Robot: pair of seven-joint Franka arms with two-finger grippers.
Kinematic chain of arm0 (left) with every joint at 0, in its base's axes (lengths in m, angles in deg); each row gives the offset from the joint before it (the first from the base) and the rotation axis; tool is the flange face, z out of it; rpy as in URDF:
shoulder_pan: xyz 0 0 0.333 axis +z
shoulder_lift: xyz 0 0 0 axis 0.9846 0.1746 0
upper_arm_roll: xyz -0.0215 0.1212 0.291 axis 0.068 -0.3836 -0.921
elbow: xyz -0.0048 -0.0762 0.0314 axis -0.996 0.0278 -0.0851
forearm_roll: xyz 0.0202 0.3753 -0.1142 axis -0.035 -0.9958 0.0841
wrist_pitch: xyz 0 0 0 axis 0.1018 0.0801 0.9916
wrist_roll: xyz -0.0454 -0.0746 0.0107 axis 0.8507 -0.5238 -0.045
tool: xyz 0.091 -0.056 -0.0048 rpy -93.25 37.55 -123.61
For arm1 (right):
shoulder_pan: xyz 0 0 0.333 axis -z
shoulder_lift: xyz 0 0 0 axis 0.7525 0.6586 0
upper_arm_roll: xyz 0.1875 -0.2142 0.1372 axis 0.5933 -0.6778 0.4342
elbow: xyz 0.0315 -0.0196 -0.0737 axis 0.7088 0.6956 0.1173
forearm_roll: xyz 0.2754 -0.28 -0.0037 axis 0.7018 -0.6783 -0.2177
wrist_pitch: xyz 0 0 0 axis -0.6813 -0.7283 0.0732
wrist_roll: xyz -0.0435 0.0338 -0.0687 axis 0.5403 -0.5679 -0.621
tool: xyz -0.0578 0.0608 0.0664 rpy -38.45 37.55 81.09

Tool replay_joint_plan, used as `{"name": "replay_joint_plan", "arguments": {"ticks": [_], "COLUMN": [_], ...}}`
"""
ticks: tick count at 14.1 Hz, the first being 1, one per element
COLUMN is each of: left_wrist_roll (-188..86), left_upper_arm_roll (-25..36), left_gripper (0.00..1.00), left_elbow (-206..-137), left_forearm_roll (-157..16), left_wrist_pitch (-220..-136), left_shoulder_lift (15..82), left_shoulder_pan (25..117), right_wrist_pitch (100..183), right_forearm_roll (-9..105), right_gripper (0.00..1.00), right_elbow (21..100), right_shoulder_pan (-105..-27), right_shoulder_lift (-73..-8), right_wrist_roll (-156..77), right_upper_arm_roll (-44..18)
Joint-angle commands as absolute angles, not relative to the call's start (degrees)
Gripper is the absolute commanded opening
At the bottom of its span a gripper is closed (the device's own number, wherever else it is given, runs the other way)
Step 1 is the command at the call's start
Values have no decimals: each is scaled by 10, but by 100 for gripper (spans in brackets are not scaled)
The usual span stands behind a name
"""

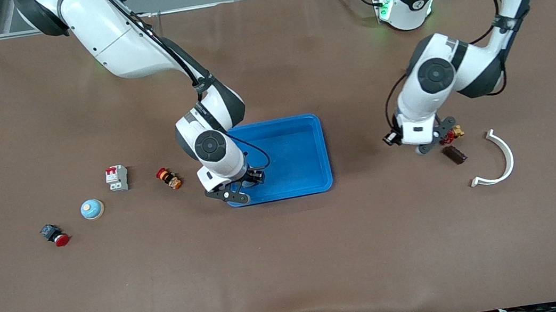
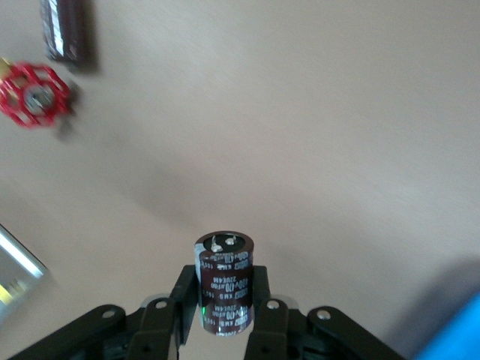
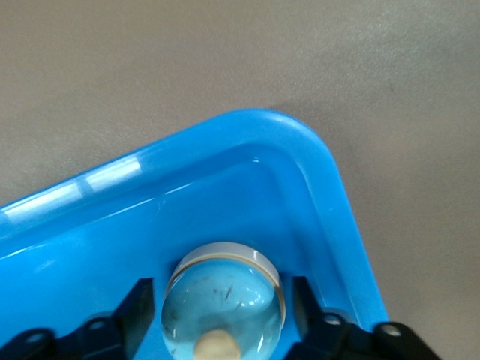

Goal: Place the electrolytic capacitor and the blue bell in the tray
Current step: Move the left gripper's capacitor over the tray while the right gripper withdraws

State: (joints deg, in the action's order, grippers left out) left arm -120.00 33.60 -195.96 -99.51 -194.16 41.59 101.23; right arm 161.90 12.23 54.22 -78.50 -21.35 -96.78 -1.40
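The bright-blue tray (image 1: 294, 154) lies mid-table. My right gripper (image 1: 243, 185) is down in the tray's corner nearest the front camera, at the right arm's end. In the right wrist view (image 3: 223, 289) it is open. Its fingers stand a little apart from either side of a blue bell (image 3: 221, 307), which rests on the floor of the tray (image 3: 225, 135). My left gripper (image 1: 429, 144) is above bare table toward the left arm's end. It is shut on a dark-brown electrolytic capacitor (image 2: 223, 259), held upright in the left gripper (image 2: 223, 292).
A second blue bell (image 1: 92, 209), a grey circuit breaker (image 1: 117, 177), a red-orange button (image 1: 169, 178) and a red push button (image 1: 55, 235) lie toward the right arm's end. A brown cylinder (image 1: 455, 154), a red handwheel valve (image 1: 453, 133) and a white curved piece (image 1: 498, 159) lie by the left gripper.
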Motion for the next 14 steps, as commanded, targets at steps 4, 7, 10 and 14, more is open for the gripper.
{"name": "replay_joint_plan", "arguments": {"ticks": [4, 7, 10, 14], "left_wrist_roll": [-1348, -1442, -1490, -1569], "left_upper_arm_roll": [347, 345, 335, 256], "left_gripper": [0, 0, 0, 0], "left_elbow": [-1877, -1817, -1787, -1751], "left_forearm_roll": [-990, -997, -997, -997], "left_wrist_pitch": [-1927, -1929, -1929, -1929], "left_shoulder_lift": [495, 553, 577, 613], "left_shoulder_pan": [923, 873, 830, 726], "right_wrist_pitch": [1472, 1421, 1384, 1384], "right_forearm_roll": [118, 122, 116, 73], "right_gripper": [100, 100, 100, 100], "right_elbow": [455, 436, 439, 481], "right_shoulder_pan": [-770, -726, -679, -609], "right_shoulder_lift": [-208, -214, -233, -277], "right_wrist_roll": [-913, -828, -737, -634], "right_upper_arm_roll": [-19, -19, -21, -33]}}
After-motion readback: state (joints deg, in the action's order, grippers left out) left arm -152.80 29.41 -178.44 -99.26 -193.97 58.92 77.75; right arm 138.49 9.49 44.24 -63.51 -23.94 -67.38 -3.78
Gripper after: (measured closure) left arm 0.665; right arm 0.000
